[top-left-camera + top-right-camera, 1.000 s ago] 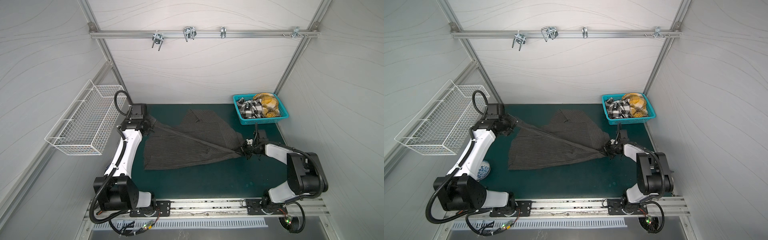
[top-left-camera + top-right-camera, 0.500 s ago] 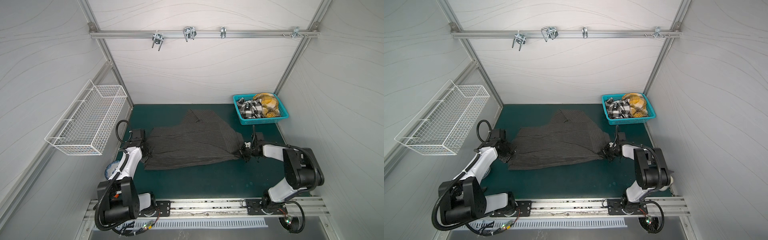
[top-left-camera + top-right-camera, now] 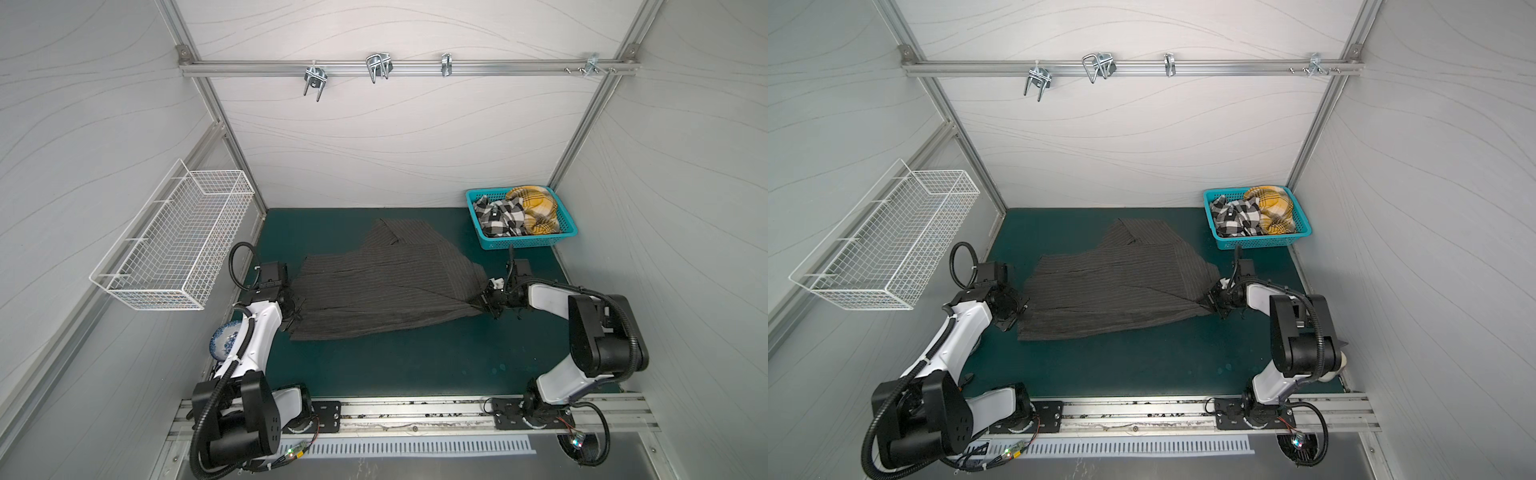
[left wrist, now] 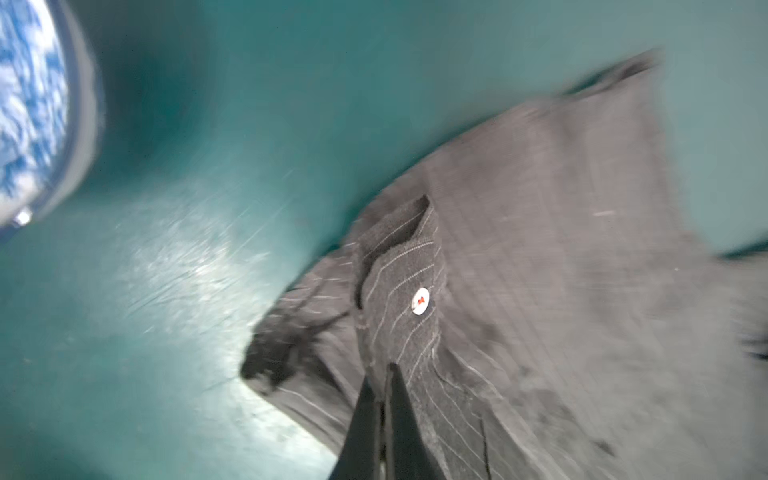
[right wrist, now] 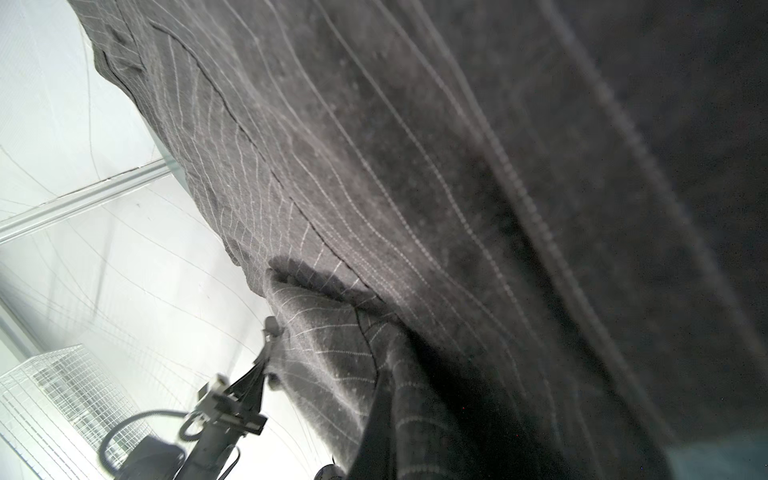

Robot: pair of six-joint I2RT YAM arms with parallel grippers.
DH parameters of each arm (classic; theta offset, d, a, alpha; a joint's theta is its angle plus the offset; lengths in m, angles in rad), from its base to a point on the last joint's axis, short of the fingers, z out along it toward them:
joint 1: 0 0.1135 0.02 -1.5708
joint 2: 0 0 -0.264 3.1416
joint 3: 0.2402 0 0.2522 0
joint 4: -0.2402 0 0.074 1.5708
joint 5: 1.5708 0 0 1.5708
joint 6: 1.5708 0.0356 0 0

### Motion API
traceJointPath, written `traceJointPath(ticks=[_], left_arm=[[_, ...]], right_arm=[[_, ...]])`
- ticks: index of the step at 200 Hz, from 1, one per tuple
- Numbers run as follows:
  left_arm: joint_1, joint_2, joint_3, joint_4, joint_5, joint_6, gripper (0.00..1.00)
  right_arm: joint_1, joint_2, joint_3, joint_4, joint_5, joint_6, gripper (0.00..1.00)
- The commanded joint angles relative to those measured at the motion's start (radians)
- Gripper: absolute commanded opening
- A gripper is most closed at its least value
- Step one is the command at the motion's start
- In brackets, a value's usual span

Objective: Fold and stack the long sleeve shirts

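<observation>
Both top views, charcoal pinstripe shirt (image 3: pixel 386 286): lies loosely folded across the middle of the green mat (image 3: pixel 415 365), pulled out between the two arms
Both top views, left gripper (image 3: pixel 296 309): low at the shirt's left edge, jaws pinched together on the cloth
Both top views, right gripper (image 3: pixel 484 301): low at the shirt's right corner, jaws closed on a gathered point of cloth
Both top views, teal basket (image 3: pixel 523 243): at the mat's far right corner, holding the black-and-white plaid shirt (image 3: pixel 498 216) and the yellow plaid shirt (image 3: pixel 536 208), both crumpled, side by side
Both top views, wire basket (image 3: pixel 174 249): on the left wall, off the mat
A top view, blue-and-white bowl (image 3: pixel 224 343): just beside the left arm (image 3: pixel 257 345), at the mat's left edge
Left wrist view, left gripper (image 4: pixel 384 374): dark fingertips pressed together with a cuff of the charcoal shirt between them; a pale button (image 4: pixel 420 301) sits on the cuff just past the tips; the picture is blurred
Left wrist view, bowl (image 4: pixel 33 104): at the frame's edge, well apart from the shirt
Right wrist view, right gripper (image 5: pixel 384 382): jaws closed on bunched pinstripe cloth, which fills most of the frame
Right wrist view, beyond the cloth: the left arm (image 5: pixel 220 415) and the wire basket (image 5: pixel 62 395) against the pale wall
</observation>
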Motion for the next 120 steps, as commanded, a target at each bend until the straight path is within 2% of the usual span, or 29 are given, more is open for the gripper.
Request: traceJointPath(ticks=[1,47,90,99,107,115,120], left_arm=[[0.019,0.025,0.01,0.055,-0.04,0.015,0.0],[0.019,-0.012,-0.046,0.07,-0.078,0.016,0.0],[0.02,0.031,-0.086,0.085,-0.087,0.003,0.0],[0.019,0.046,-0.085,0.078,-0.092,0.008,0.0],[0.019,0.06,-0.078,0.061,-0.092,0.01,0.17],[0.019,0.069,-0.063,0.037,-0.09,0.008,0.36],[0.02,0.067,-0.053,0.016,-0.087,0.004,0.42]], right_arm=[[0.025,0.023,-0.021,0.008,0.002,-0.007,0.0],[0.041,0.066,-0.026,0.038,0.0,0.005,0.0],[0.05,0.045,-0.007,0.016,0.004,0.012,0.0],[0.051,0.038,0.002,-0.005,0.001,0.007,0.14],[0.051,0.023,0.006,-0.021,-0.002,-0.003,0.31],[0.05,-0.003,0.007,-0.051,0.0,-0.013,0.4],[0.05,-0.023,0.006,-0.075,0.002,-0.024,0.45]])
